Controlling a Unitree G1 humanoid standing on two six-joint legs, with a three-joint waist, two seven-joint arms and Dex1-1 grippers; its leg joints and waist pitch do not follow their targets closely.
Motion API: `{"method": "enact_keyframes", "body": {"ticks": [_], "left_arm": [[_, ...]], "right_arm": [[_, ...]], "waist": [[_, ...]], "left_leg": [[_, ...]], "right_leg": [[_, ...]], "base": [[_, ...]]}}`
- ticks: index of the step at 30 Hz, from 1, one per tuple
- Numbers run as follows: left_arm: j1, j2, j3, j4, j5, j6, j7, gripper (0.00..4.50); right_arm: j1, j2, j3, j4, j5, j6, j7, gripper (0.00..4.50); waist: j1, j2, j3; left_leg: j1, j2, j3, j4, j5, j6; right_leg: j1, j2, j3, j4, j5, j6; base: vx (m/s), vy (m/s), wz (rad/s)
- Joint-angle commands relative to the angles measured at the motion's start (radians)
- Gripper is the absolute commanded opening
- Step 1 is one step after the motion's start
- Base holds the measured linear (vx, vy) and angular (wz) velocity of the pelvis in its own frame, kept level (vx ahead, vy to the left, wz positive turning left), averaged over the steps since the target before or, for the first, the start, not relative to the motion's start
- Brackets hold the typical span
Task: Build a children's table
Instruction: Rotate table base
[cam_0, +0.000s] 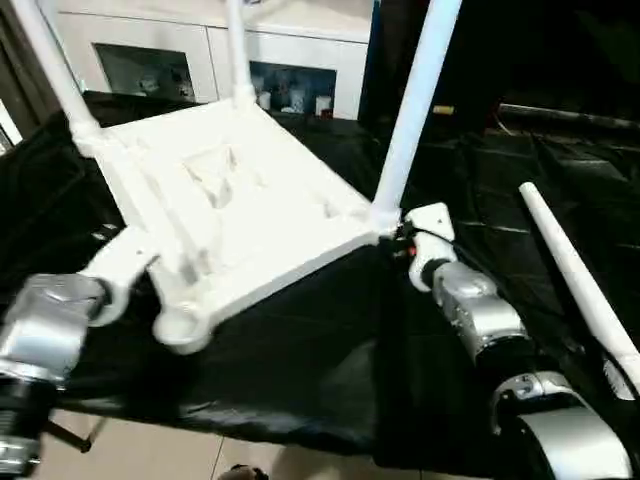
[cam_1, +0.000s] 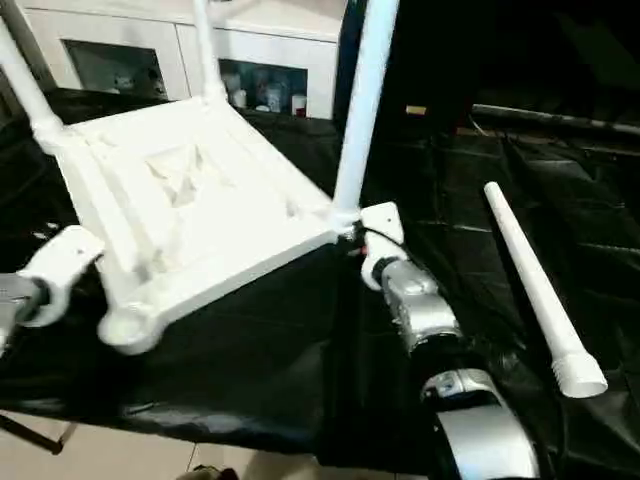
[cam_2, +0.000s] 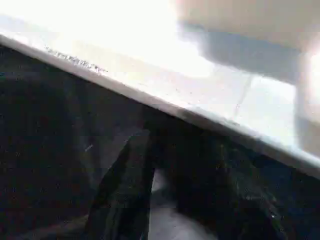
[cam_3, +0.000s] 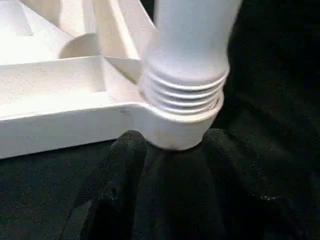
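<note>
While our black-draped work table (cam_0: 300, 380) carries the upturned table top (cam_0: 250, 215), white cabinets (cam_0: 200, 55) stand behind; our left gripper's jaws are partly spread, but whether our right gripper's are spread or pinching, we cannot tell.

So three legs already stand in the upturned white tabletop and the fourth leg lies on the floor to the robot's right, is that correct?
Not quite: the fourth leg lies on the black-draped work table, not the floor, as the right eye view shows. Three legs do stand in the upturned tabletop.

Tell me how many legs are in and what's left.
Three legs stand in the upside-down table top. The right claw sits at the near-right leg, whose threads still show above its socket. One loose leg lies on the black cloth; the near-left socket is empty.
</note>
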Motion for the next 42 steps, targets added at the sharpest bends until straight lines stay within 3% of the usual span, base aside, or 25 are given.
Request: {"method": "enact_keyframes", "body": {"ticks": [1, 7, 8, 9, 10, 11, 12, 13, 14, 23, 27, 31, 32, 34, 35, 37, 38, 42], "left_arm": [[-0.003, -0.033, -0.035, -0.049, -0.028, 0.014, -0.019, 1.7], [-0.016, -0.099, -0.087, -0.096, -0.054, 0.024, -0.041, 1.7], [-0.024, -0.116, -0.095, -0.091, -0.057, 0.022, -0.04, 1.7], [-0.025, -0.117, -0.096, -0.09, -0.057, 0.021, -0.04, 1.7], [-0.044, -0.148, -0.117, -0.066, -0.055, -0.005, -0.036, 1.7], [-0.054, -0.169, -0.126, -0.058, -0.052, -0.019, -0.029, 1.7], [-0.054, -0.169, -0.126, -0.058, -0.052, -0.019, -0.029, 1.7], [-0.06, -0.181, -0.132, -0.054, -0.051, -0.028, -0.024, 1.7], [-0.067, -0.202, -0.139, -0.051, -0.05, -0.038, -0.011, 1.7], [-0.105, -0.324, -0.222, -0.05, -0.045, -0.077, 0.013, 1.7], [-0.106, -0.322, -0.231, -0.066, -0.042, -0.076, 0.005, 1.7], [-0.093, -0.275, -0.232, -0.133, -0.081, -0.123, -0.084, 1.7], [-0.093, -0.275, -0.232, -0.133, -0.081, -0.123, -0.084, 1.7], [-0.081, -0.242, -0.225, -0.191, -0.124, -0.14, -0.161, 1.7], [-0.079, -0.234, -0.218, -0.214, -0.142, -0.138, -0.183, 1.7], [-0.081, -0.238, -0.201, -0.238, -0.17, -0.127, -0.196, 1.7], [-0.084, -0.244, -0.194, -0.245, -0.18, -0.121, -0.195, 1.7], [-0.087, -0.251, -0.187, -0.259, -0.195, -0.109, -0.195, 1.7]], "right_arm": [[0.034, -0.023, 0.009, -0.082, -0.02, 0.03, 0.009, 2.11], [0.189, -0.064, 0.01, -0.415, 0.012, 0.214, 0.031, 2.11], [0.211, -0.071, 0.008, -0.465, 0.014, 0.248, 0.028, 2.11], [0.212, -0.071, 0.008, -0.469, 0.015, 0.252, 0.028, 2.11], [0.26, -0.086, 0.001, -0.583, 0.033, 0.34, 0.028, 2.11], [0.283, -0.093, -0.003, -0.638, 0.037, 0.377, 0.026, 2.11], [0.283, -0.093, -0.003, -0.638, 0.037, 0.377, 0.026, 2.11], [0.297, -0.098, -0.006, -0.672, 0.039, 0.4, 0.024, 2.11], [0.313, -0.099, -0.018, -0.718, 0.044, 0.436, 0.018, 2.11], [0.35, -0.117, -0.098, -0.919, 0.068, 0.671, -0.049, 2.11], [0.338, -0.132, -0.124, -0.945, 0.074, 0.737, -0.055, 2.48], [0.285, -0.199, -0.168, -0.927, 0.074, 0.823, -0.047, 2.73], [0.285, -0.199, -0.168, -0.927, 0.074, 0.823, -0.047, 2.85], [0.241, -0.282, -0.18, -0.862, 0.063, 0.848, -0.016, 3.04], [0.219, -0.328, -0.184, -0.82, 0.058, 0.851, 0.006, 3.15], [0.187, -0.393, -0.191, -0.756, 0.052, 0.854, 0.036, 3.29], [0.177, -0.417, -0.19, -0.735, 0.048, 0.856, 0.046, 3.37], [0.16, -0.456, -0.19, -0.702, 0.044, 0.864, 0.061, 3.71]], "waist": [[-0.002, 0.012, -0.07], [0.014, 0.007, -0.068], [0.016, 0.05, -0.071], [0.008, 0.024, -0.069], [0.008, 0.03, -0.068], [0.014, 0.025, -0.068], [0.013, 0.034, -0.066], [0.013, 0.031, -0.068], [0.013, 0.038, -0.067], [0.001, 0.033, -0.067], [-0.012, 0.022, -0.07], [-0.016, 0.022, -0.07], [-0.017, 0.024, -0.072], [-0.019, 0.015, -0.071], [-0.019, 0.019, -0.07], [-0.016, 0.019, -0.068], [-0.018, 0.011, -0.067], [-0.017, 0.011, -0.071]], "left_leg": [[0.044, 0.048, -0.031, -0.072, -0.297, -0.048], [0.042, 0.048, -0.031, -0.072, -0.257, -0.028], [0.044, 0.047, -0.038, -0.074, -0.275, -0.042], [0.046, 0.047, -0.034, -0.075, -0.311, -0.052], [0.045, 0.044, -0.036, -0.075, -0.317, -0.055], [0.053, 0.046, -0.031, -0.072, -0.333, -0.052], [0.049, 0.044, -0.034, -0.074, -0.333, -0.051], [0.042, 0.045, -0.036, -0.075, -0.329, -0.05], [0.044, 0.046, -0.038, -0.076, -0.339, -0.057], [0.044, 0.045, -0.039, -0.076, -0.355, -0.074], [0.037, 0.044, -0.037, -0.073, -0.321, -0.058], [0.038, 0.043, -0.038, -0.069, -0.284, -0.042], [0.037, 0.044, -0.037, -0.069, -0.268, -0.041], [0.038, 0.044, -0.034, -0.065, -0.254, -0.034], [0.039, 0.045, -0.033, -0.064, -0.24, -0.031], [0.044, 0.043, -0.027, -0.057, -0.248, -0.029], [0.04, 0.042, -0.026, -0.056, -0.244, -0.024], [0.034, 0.042, -0.028, -0.053, -0.209, -0.002]], "right_leg": [[0.02, -0.027, 0.029, -0.057, -0.167, -0.199], [0.025, -0.023, 0.03, -0.059, -0.151, -0.176], [0.022, -0.026, 0.03, -0.054, -0.161, -0.174], [0.021, -0.021, 0.028, -0.064, -0.182, -0.167], [0.025, -0.019, 0.028, -0.064, -0.19, -0.166], [0.017, -0.021, 0.032, -0.07, -0.209, -0.157], [0.02, -0.021, 0.033, -0.07, -0.217, -0.155], [0.023, -0.026, 0.032, -0.072, -0.235, -0.152], [0.021, -0.027, 0.031, -0.075, -0.261, -0.146], [0.018, -0.024, 0.03, -0.08, -0.28, -0.129], [0.023, -0.024, 0.029, -0.079, -0.261, -0.132], [0.026, -0.025, 0.028, -0.075, -0.246, -0.144], [0.029, -0.025, 0.028, -0.072, -0.233, -0.153], [0.029, -0.025, 0.027, -0.069, -0.224, -0.162], [0.03, -0.026, 0.028, -0.067, -0.211, -0.171], [0.027, -0.026, 0.029, -0.069, -0.213, -0.189], [0.03, -0.026, 0.029, -0.07, -0.213, -0.19], [0.036, -0.027, 0.028, -0.067, -0.212, -0.186]], "base": [[0.0, 0.0, 0.0], [0.0, 0.0, 0.0], [0.0, 0.0, 0.0], [0.0, 0.0, 0.0], [0.0, 0.0, 0.0], [0.0, 0.0, 0.0], [0.0, 0.0, 0.0], [0.0, 0.0, 0.0], [0.0, 0.0, 0.0], [0.0, 0.0, 0.0], [0.0, 0.0, 0.0], [0.0, 0.0, 0.0], [0.0, 0.0, 0.0], [0.0, 0.0, 0.0], [0.0, 0.0, 0.0], [0.0, 0.0, 0.0], [0.0, 0.0, 0.0], [0.0, 0.0, 0.0]]}}
